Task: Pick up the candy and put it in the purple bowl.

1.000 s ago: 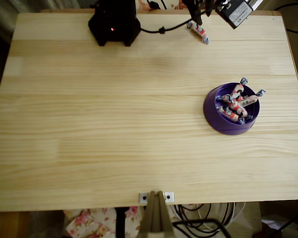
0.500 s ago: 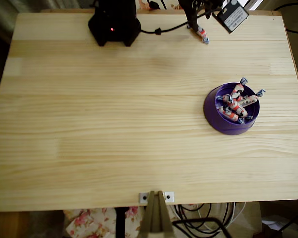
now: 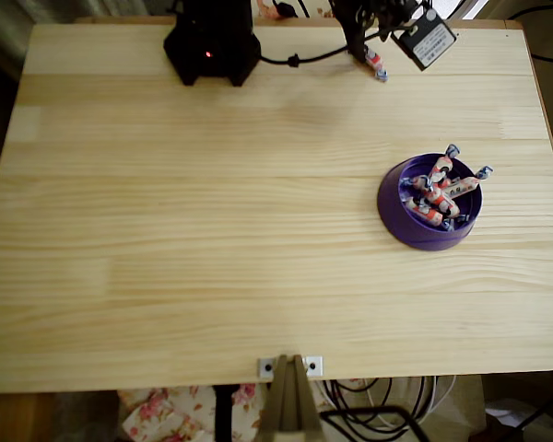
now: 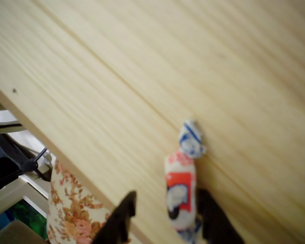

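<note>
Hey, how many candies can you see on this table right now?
About 6, though the heap may hide more. One candy lies on the table near the far edge, between the hand's fingers. Roughly five are heaped in the purple bowl.

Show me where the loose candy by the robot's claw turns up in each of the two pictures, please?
Overhead view: the candy lies at the top of the picture, right of centre, near the table's far edge, just under the gripper.
Wrist view: the candy sits low, right of centre, between the two dark fingers.
Shared landmark: the pale wooden table with its far edge, seen in both views.
</note>
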You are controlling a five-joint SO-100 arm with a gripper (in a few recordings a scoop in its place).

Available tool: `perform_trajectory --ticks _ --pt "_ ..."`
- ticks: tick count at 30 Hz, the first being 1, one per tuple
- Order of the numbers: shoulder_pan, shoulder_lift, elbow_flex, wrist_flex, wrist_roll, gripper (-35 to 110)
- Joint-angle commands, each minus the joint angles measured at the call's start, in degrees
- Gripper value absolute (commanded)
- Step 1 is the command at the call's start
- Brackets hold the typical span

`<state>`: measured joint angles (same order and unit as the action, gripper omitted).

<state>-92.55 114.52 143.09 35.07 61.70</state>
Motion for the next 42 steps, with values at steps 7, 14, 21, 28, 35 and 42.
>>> perform_trajectory --ticks 7,14,21,28,35,42 --pt "-1.1 -1.8 -2.9 -3.0 2.2 20" --pt "-0.6 -4.6 -2.5 -4.8 3.3 6" --pt "-0.1 -4.8 -1.1 -6.1 4.0 0" --pt "1.4 0.1 -1.1 -1.2 2.4 0" --pt "5.8 7.4 -2.2 6.9 -1.8 0" --pt "15.0 16.9 -4.4 11.2 -10.3 0"
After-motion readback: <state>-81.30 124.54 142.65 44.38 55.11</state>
